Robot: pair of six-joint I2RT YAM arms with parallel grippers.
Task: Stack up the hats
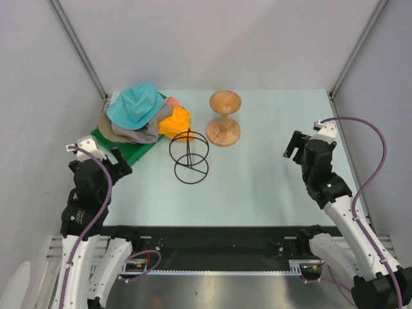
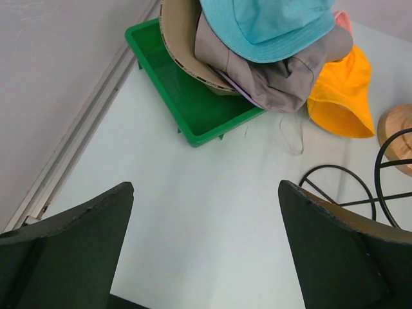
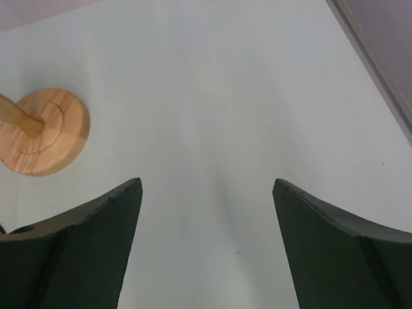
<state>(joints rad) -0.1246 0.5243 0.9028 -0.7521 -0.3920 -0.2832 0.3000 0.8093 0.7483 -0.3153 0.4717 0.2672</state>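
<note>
In the top view, the hats [image 1: 138, 119] are seen heaped at the far left corner: a teal hat [image 1: 135, 106] atop a grey hat [image 1: 137, 133] over a green tray [image 1: 122, 153], an orange hat [image 1: 175, 122] just beside a wire ring stand [image 1: 188, 156]. The left gripper [image 1: 122, 162] and right gripper [image 1: 293, 147] are held spread and empty. From the left wrist, a tan cap [image 2: 177, 45] is shown beneath the heap; from the right wrist, only a wooden stand [image 3: 42, 132]. Were one hat tugged, the heap could be dragged off the tray, or the wire ring stand knocked.
</note>
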